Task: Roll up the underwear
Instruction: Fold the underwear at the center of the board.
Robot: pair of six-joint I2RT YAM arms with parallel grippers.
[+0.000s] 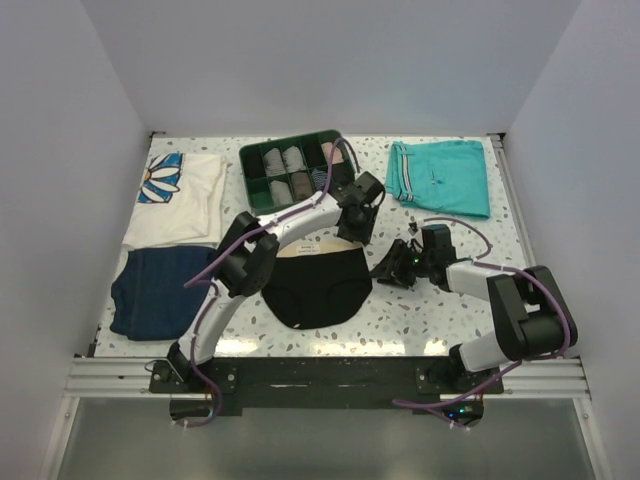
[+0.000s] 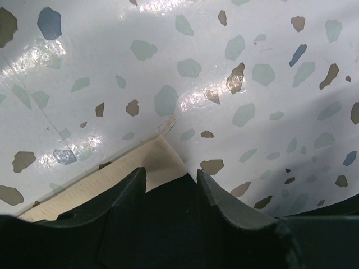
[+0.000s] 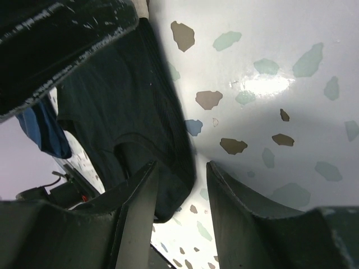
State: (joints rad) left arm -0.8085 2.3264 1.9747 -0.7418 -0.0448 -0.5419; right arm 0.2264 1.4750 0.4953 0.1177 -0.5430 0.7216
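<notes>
Rolling has not begun, as I judge it: the underwear (image 1: 315,285) lies spread flat at the centre of the top view, beige waistband toward the top. The whole roll is left to do. The left gripper (image 1: 351,236) sits at its upper right corner and the right gripper (image 1: 388,270) at its right edge. Black cloth lies between the jaws of each, but I cannot tell whether either has pinched it.

Counted:
- one table (image 1: 430,315)
- one white shirt (image 1: 180,205)
- one navy garment (image 1: 155,290)
- one teal shorts (image 1: 442,178)
- one underwear
- one green tray (image 1: 250,185), its small rolls too blurred to count
- two grippers
</notes>
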